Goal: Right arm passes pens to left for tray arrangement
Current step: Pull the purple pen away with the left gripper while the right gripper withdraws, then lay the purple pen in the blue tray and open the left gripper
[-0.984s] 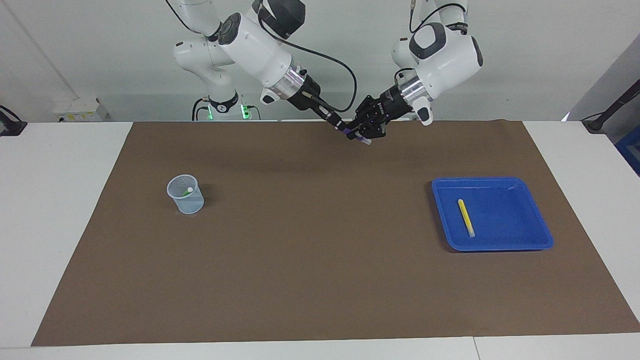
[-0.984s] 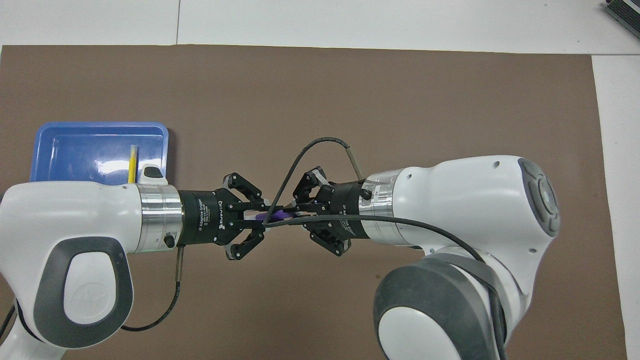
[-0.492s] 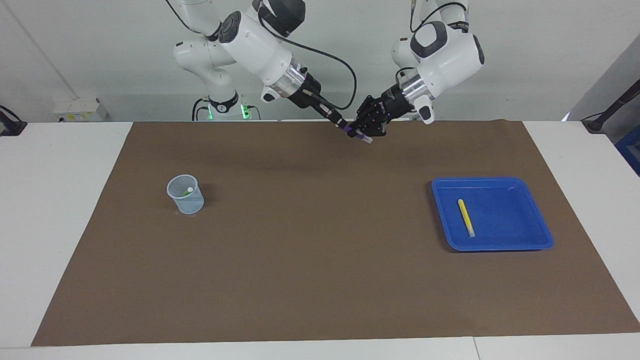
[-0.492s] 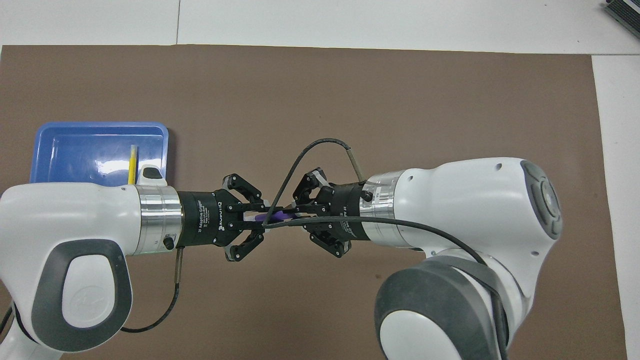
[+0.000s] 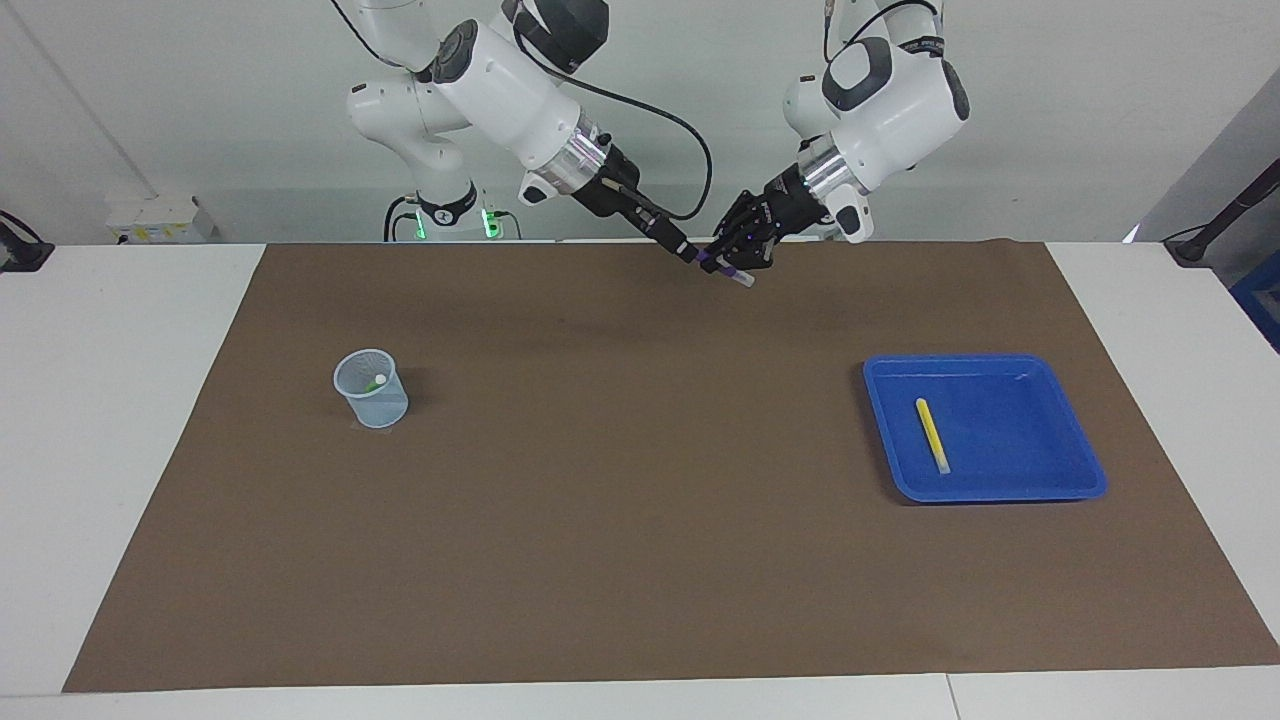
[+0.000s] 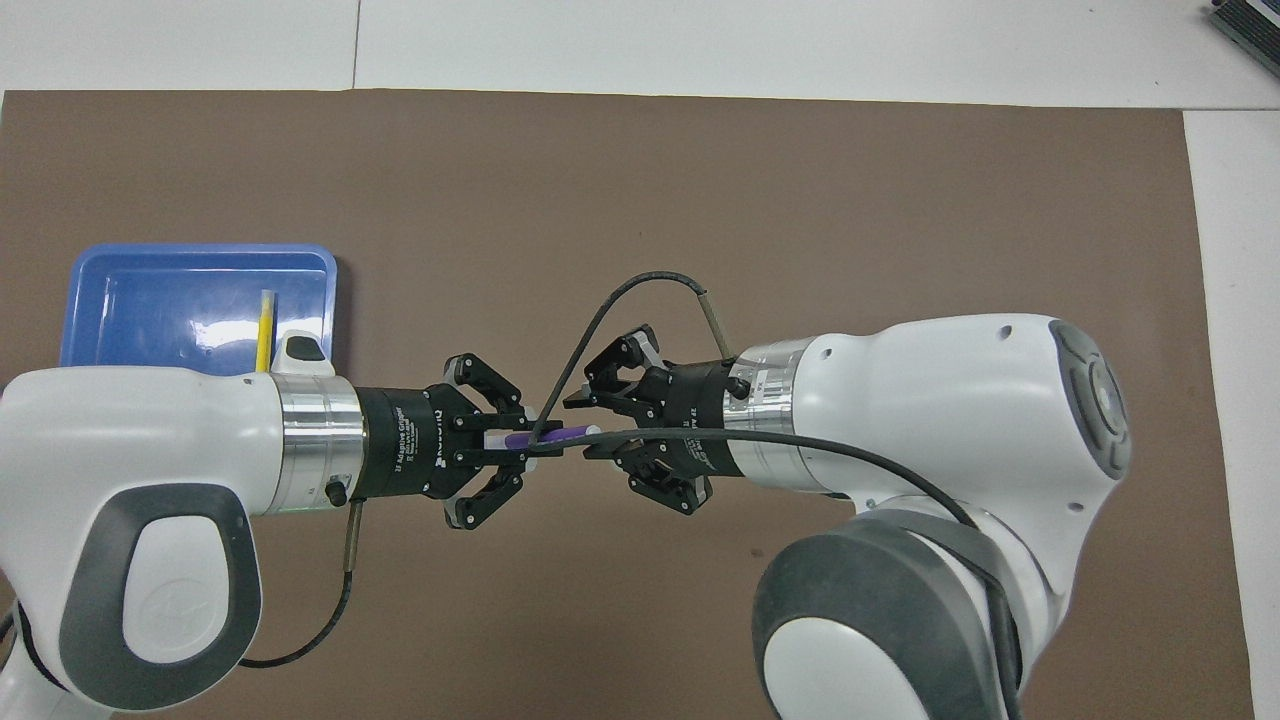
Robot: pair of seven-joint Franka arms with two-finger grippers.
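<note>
A purple pen (image 6: 548,437) hangs high over the middle of the mat, with my left gripper (image 6: 520,440) shut on it. Its pale end (image 6: 592,431) points toward my right gripper (image 6: 587,428), which stands open around that end without gripping it. In the facing view the left gripper (image 5: 724,262) holds the purple pen (image 5: 730,273) just beside the right gripper (image 5: 690,254). A yellow pen (image 5: 932,436) lies in the blue tray (image 5: 1010,445) at the left arm's end of the table. A green pen (image 5: 374,382) stands in a pale see-through cup (image 5: 371,390).
A brown mat (image 5: 640,480) covers most of the white table. In the overhead view the left arm's wrist hides part of the blue tray (image 6: 150,290) and the yellow pen (image 6: 265,325). A black cable (image 6: 610,300) loops over both grippers.
The right gripper has opened and let go of the purple pen, which stays in the shut left gripper. Both arms have drawn slightly apart.
</note>
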